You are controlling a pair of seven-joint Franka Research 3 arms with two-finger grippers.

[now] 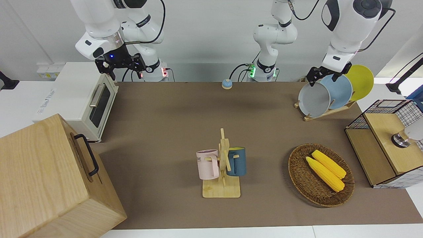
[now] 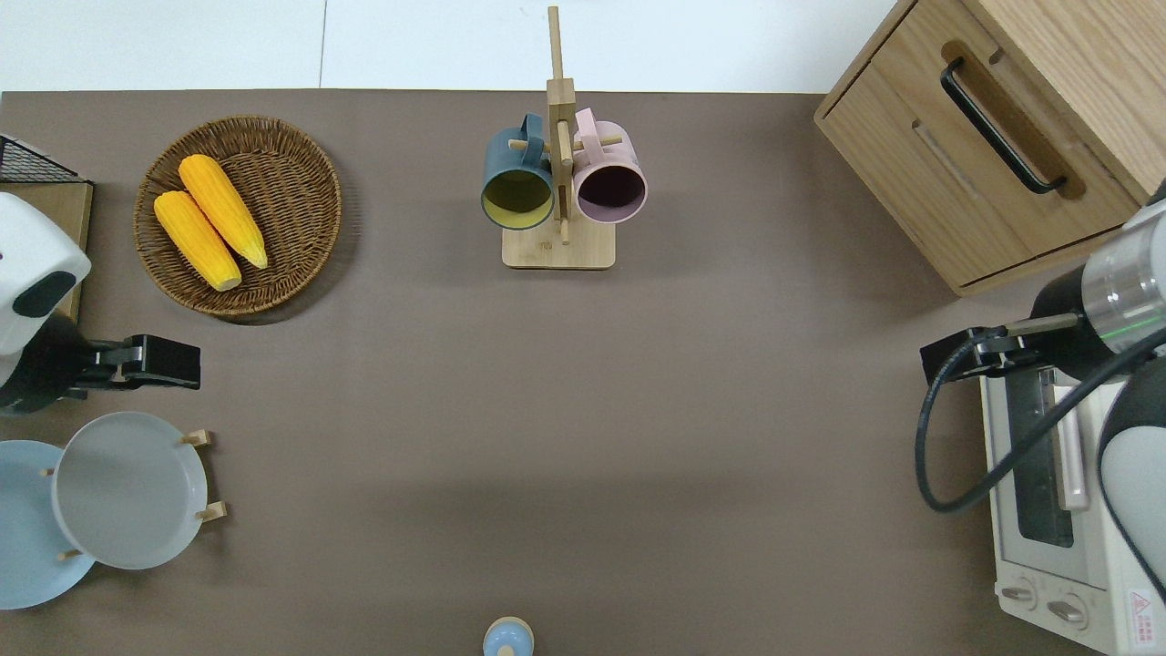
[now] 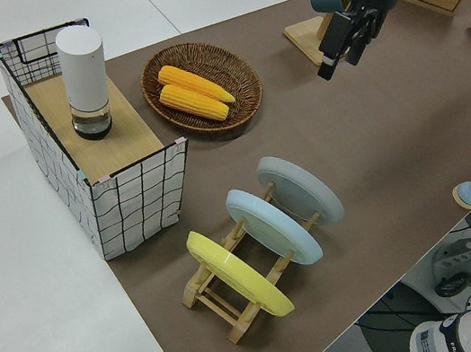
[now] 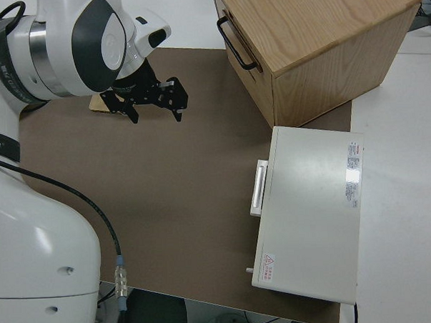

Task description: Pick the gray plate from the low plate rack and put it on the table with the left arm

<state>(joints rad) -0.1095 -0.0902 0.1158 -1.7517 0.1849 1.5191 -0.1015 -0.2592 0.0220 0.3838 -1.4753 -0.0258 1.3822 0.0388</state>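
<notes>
The gray plate stands in the slot of the low plate rack that is closest to the middle of the table. It also shows in the overhead view and the left side view. My left gripper is open and empty, up in the air. In the overhead view it is over bare table between the corn basket and the rack. My right gripper is open and parked.
A bluer plate and a yellow plate fill the rack's other slots. A wicker basket holds two corn cobs. A wire crate, a mug tree, a toaster oven and a wooden box stand around.
</notes>
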